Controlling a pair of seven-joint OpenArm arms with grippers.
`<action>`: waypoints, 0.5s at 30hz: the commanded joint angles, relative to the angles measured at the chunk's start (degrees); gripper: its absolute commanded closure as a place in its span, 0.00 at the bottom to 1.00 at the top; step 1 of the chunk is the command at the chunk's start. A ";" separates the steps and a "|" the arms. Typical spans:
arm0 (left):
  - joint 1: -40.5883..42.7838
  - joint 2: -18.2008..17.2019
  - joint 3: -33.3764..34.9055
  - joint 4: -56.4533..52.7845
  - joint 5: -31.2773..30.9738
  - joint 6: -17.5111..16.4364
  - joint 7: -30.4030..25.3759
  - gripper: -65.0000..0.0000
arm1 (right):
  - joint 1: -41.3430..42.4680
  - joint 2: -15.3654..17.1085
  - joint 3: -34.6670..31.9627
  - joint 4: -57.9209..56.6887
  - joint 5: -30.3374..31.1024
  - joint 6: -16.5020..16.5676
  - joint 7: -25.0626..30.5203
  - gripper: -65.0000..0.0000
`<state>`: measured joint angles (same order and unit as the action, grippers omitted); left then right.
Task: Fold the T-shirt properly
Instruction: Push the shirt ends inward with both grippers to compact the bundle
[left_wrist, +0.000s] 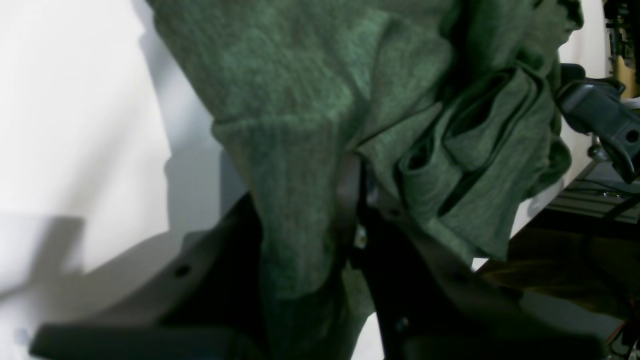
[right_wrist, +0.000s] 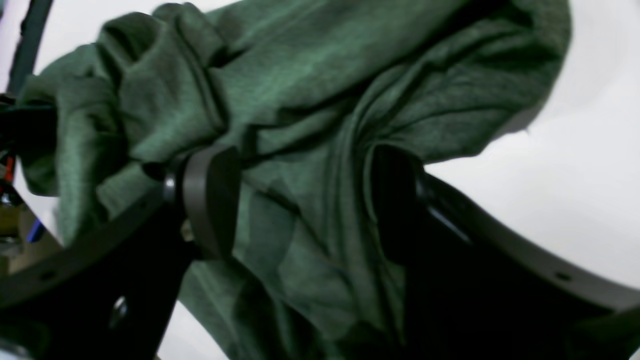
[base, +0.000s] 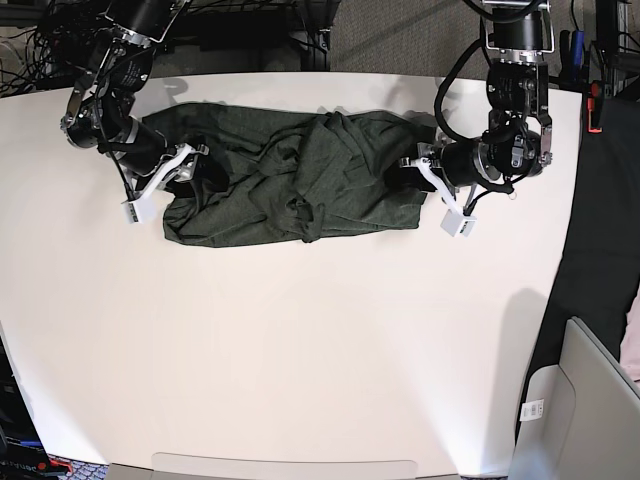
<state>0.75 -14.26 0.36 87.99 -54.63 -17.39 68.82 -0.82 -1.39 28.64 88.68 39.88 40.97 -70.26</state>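
- Only the base view shows all of the one T-shirt (base: 290, 185), bunched in a strip on the white table (base: 300, 350) between two arms.
- Left gripper (left_wrist: 352, 200): clenched on cloth.
- Right gripper (right_wrist: 305, 200): jaws spread wide, cloth lying between them.

1. I see the T-shirt (base: 290, 190) lying bunched on the table (base: 300, 360), toward its far side.
2. My right gripper (base: 165, 180) sits at the shirt's left end in the base view — fabric lies between its spread fingers.
3. My left gripper (base: 432, 180) sits at the opposite end — pinched onto cloth.
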 joint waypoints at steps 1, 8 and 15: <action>-0.89 -0.38 -0.05 0.85 -1.32 -0.24 -0.20 0.96 | -0.89 -0.94 -0.56 -0.90 -4.58 -0.97 -6.18 0.35; -0.89 -0.38 -0.05 1.03 -1.32 -0.24 -0.20 0.96 | -0.46 -3.75 -0.91 -0.99 -4.67 -0.97 -6.18 0.49; -0.89 -0.38 -0.14 1.11 -1.32 -0.24 -0.20 0.96 | 0.25 -2.70 0.15 -0.55 -3.17 -0.97 -6.18 0.98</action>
<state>0.75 -14.26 0.36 88.01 -54.63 -17.39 68.79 -0.60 -4.67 28.53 87.94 39.55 40.45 -73.30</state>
